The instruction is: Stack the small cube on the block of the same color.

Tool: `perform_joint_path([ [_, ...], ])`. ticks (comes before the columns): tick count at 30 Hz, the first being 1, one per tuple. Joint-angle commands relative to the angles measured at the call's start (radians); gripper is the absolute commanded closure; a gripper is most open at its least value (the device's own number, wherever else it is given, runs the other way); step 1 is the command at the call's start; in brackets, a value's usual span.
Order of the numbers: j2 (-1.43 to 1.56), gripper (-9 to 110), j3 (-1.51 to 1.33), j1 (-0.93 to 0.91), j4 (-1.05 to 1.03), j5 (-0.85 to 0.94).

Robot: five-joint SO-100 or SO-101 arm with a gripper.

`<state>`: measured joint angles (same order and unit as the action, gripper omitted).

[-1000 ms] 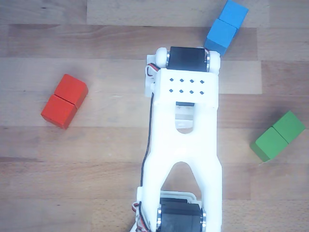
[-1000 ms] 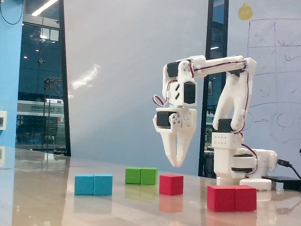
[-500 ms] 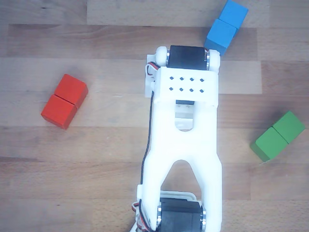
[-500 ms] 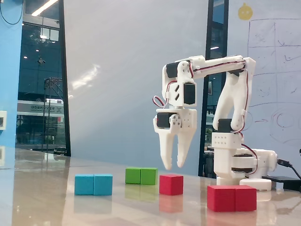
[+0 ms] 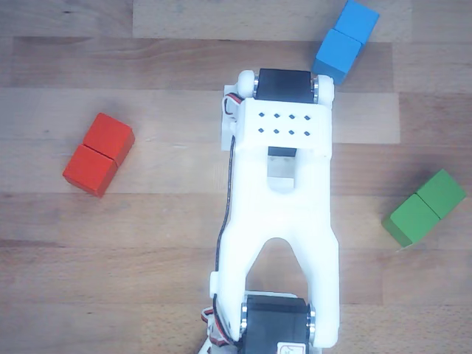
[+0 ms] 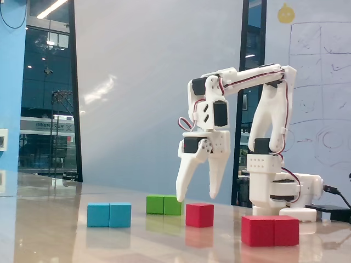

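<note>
- The gripper [image 6: 196, 195] hangs above the small cube [image 6: 199, 214] in the fixed view, its jaws spread wide and holding nothing.
- The small cube rests on the tabletop [image 6: 55, 241]; the arm hides it in the other view.
- The block of the same color [image 5: 98, 154] lies well apart from the arm, its flat top bare.
- The cube appears rigid, light and smooth-faced; the recommended hold is on two opposite side faces, squarely, to prevent it twisting.
</note>
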<state>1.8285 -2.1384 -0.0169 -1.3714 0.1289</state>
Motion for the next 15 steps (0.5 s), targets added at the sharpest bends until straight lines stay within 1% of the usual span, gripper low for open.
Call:
perform_joint_path([
  [1, 0.006, 67, 0.006, -0.003, 0.002, 0.011],
  [7, -0.005, 67, 0.000, -0.003, 0.008, 0.011],
  [15, -0.118, 67, 0.005, -0.003, 0.029, 0.011],
])
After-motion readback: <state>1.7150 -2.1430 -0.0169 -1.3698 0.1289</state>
